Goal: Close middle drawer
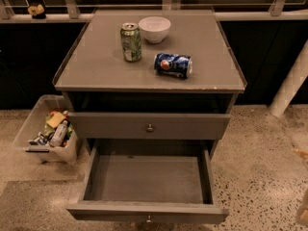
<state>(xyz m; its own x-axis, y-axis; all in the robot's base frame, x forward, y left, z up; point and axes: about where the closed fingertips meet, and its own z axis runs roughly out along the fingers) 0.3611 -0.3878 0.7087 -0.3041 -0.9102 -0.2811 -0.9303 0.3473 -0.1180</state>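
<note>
The middle drawer (144, 179) of the grey cabinet is pulled far out toward me, and its wide shallow tray is bare inside. Its slim front panel (96, 211) runs along the bottom of the camera view, with a small round knob (148, 219) at its centre. Above it, a taller grey drawer front (106, 125) with its own knob (149, 127) is shut. A dark gap lies between that drawer and the cabinet top. My gripper is just in view at the right edge.
On the cabinet top (96, 66) stand a green can (131, 42) and a white bowl (154, 29), and a blue can (173, 65) lies on its side. A clear plastic bin (45, 131) of clutter sits on the floor at left. A white post (291, 83) leans at right.
</note>
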